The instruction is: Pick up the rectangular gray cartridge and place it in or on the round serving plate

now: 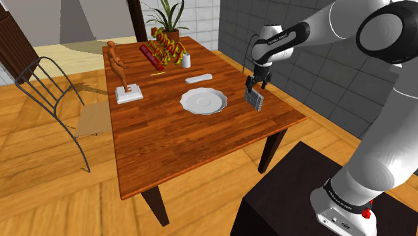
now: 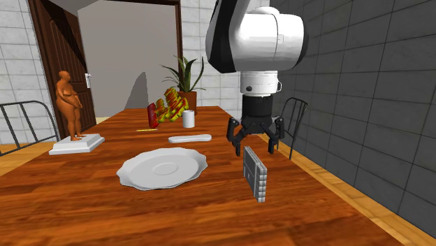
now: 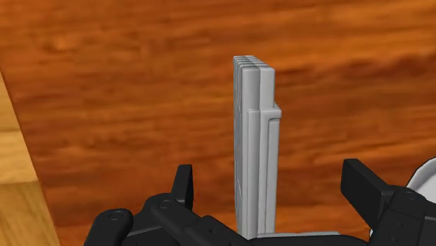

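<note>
A rectangular gray cartridge stands on its narrow edge on the wooden table, close to the edge at the shoulder view's right. The white round plate with a wavy rim lies just beside it, toward the table's middle. My black gripper hangs directly above the cartridge, pointing down and open. In the second exterior view the gripper is spread just over the top of the cartridge, with the plate to its left. In the wrist view the cartridge rises between the fingers, which do not touch it.
Behind the plate lie a flat white bar, a white cup, a red cylinder, a colourful striped object and a potted plant. An orange figurine stands on a white base. A wire chair stands at the table's far side.
</note>
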Available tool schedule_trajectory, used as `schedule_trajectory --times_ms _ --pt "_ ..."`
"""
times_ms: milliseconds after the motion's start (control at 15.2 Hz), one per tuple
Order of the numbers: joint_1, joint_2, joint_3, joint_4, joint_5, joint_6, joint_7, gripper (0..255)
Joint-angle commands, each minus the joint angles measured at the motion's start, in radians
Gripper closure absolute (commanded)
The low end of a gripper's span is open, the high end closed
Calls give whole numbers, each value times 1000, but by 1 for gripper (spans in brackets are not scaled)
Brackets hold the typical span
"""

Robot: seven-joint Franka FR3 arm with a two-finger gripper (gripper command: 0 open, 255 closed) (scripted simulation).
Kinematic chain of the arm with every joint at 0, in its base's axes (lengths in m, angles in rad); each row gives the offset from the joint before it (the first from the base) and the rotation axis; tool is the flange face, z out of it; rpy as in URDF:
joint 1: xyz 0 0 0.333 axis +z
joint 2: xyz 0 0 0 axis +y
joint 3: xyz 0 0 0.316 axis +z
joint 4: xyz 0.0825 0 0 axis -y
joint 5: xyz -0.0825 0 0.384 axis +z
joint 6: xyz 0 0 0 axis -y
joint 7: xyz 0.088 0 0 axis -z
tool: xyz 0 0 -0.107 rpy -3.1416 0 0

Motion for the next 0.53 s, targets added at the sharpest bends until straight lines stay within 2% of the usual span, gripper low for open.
schedule_trajectory --times_ms 0,462 --pt "-3 24 -1 11 4 15 -1 0" --pt "-6 74 2 -16 14 91 -7 0"
